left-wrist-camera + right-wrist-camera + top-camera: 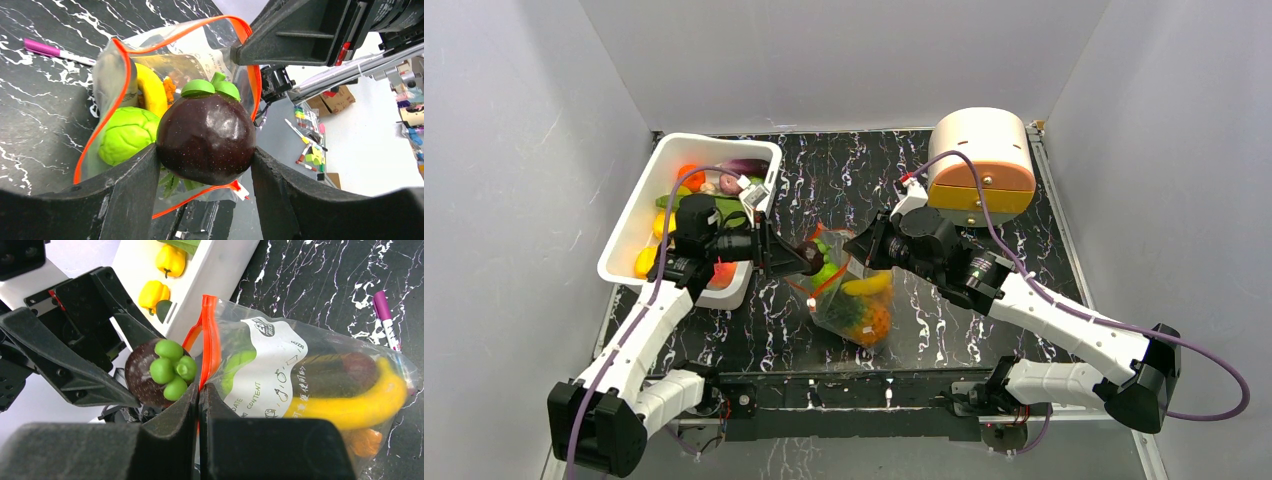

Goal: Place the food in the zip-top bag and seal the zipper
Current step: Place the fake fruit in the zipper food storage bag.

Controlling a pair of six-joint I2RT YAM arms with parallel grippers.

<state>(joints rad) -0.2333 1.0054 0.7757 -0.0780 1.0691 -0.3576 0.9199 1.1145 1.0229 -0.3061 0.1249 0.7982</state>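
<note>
Left fingers [786,260] hold dark fruit [810,254] at the zip-top bag [856,305]; right fingers [861,244] pinch it.

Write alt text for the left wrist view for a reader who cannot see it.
The left gripper holds a dark purple toy mangosteen at the open mouth of a clear zip-top bag, whose orange-red zipper the right gripper pinches. Inside lie a yellow banana and a bumpy green vegetable; a purple pen lies on the black marbled table.
</note>
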